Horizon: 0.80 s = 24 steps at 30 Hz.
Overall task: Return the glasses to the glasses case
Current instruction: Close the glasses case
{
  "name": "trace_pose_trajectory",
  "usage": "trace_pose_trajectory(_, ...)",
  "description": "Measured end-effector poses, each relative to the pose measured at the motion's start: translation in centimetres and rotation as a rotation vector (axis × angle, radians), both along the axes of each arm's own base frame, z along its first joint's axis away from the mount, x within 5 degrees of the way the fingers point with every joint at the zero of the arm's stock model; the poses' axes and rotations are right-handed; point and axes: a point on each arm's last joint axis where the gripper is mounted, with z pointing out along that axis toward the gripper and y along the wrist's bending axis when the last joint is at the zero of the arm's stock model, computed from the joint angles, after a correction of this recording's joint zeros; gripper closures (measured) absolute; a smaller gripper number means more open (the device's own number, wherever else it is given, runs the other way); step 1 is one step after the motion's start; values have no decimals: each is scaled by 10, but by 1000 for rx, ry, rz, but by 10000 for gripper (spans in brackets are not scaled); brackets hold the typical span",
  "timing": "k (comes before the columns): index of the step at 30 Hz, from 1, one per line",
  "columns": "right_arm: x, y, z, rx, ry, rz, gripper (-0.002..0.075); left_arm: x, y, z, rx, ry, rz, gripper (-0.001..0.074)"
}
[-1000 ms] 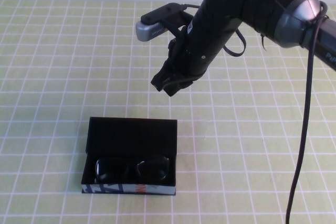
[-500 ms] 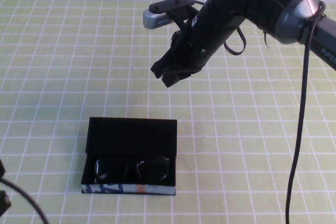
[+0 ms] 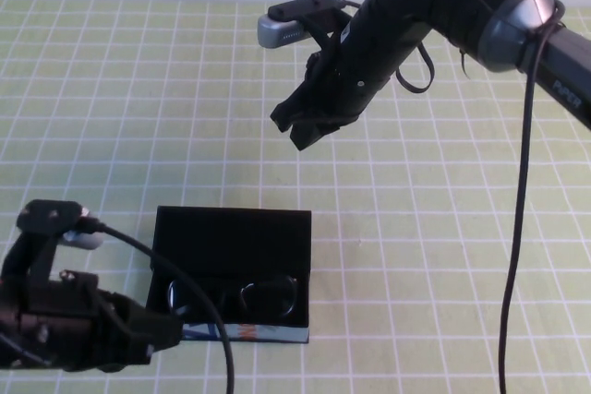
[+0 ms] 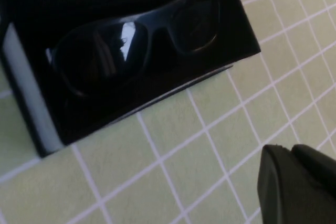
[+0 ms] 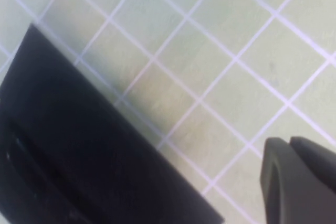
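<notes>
The black glasses (image 3: 233, 294) lie inside the open black glasses case (image 3: 231, 232), whose lid stands up at the back and whose blue-white front (image 3: 247, 330) shows an orange mark. In the left wrist view the glasses (image 4: 136, 35) rest in the case (image 4: 31, 108). My left gripper (image 3: 166, 334) is above the table at the case's front left corner, shut and empty (image 4: 294, 182). My right gripper (image 3: 300, 131) hangs high above the table behind the case, shut and empty (image 5: 294, 177). The right wrist view shows the case's dark lid (image 5: 63, 145).
The table is covered by a yellow-green cloth with a white grid (image 3: 443, 256). A black cable (image 3: 522, 228) hangs from the right arm down the right side. Another cable (image 3: 199, 311) loops from the left arm across the case's front left.
My left arm has come into view at the lower left and reached the case's front left corner. My right gripper has moved slightly away from the case.
</notes>
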Motion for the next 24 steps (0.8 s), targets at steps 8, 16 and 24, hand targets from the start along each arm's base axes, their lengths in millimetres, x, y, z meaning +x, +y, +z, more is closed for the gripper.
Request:
trace_pose_trajectory(8, 22, 16, -15, 45, 15, 6, 737, 31, -11, -38, -48, 87, -36, 738)
trace_pose_trajectory(16, 30, 23, -33, 82, 69, -12, 737, 37, -15, -56, -58, 114, -89, 738)
trace_pose_trajectory(24, 33, 26, -46, 84, 100, -15, 737, 32, -30, -61, -54, 121, -152, 738)
